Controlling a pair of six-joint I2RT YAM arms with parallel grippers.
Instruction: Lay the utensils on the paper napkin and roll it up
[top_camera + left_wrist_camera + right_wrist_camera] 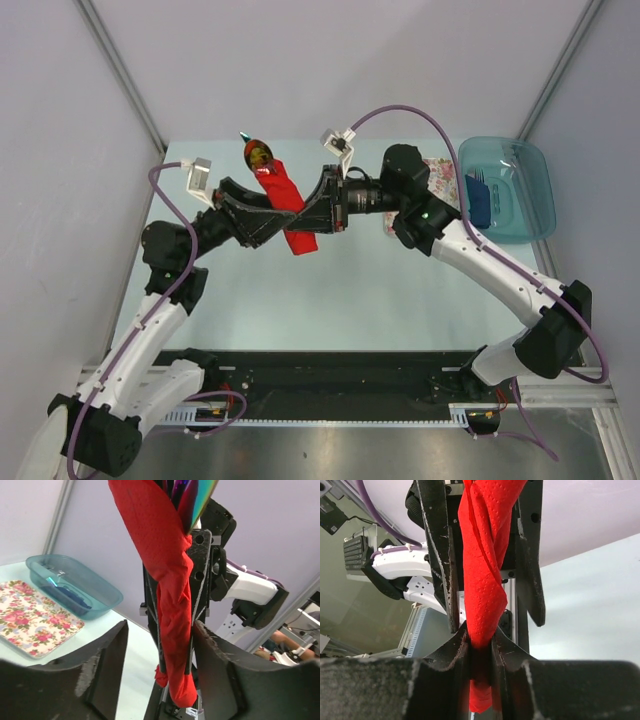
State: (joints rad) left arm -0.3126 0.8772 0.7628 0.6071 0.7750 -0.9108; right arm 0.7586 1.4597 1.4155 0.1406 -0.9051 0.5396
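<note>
Jaws: left gripper is spread and stands either side of the roll without clamping. There is a clear gap at one finger. The other finger sits right by the paper; can't tell if it touches.

- paper napkin: twisted into a tight red roll, held up off the table between the two grippers. In the top view it is tilted, upper end toward the far left.
- utensils: inside the roll. A gold spoon head pokes out of the upper end, with a small green tip just beside it. The left wrist view shows a shiny rainbow-tinted piece and dark slim bits at that same end.
- right gripper: jaws narrow, pinched onto the roll near its lower end. The paper bulges above the pinch and a short tail sticks out past it.
- floral sheet: flat on the table, in the top view mostly hidden under the right arm.
- teal tub: far right corner, just beside the floral sheet, something blue inside.
</note>
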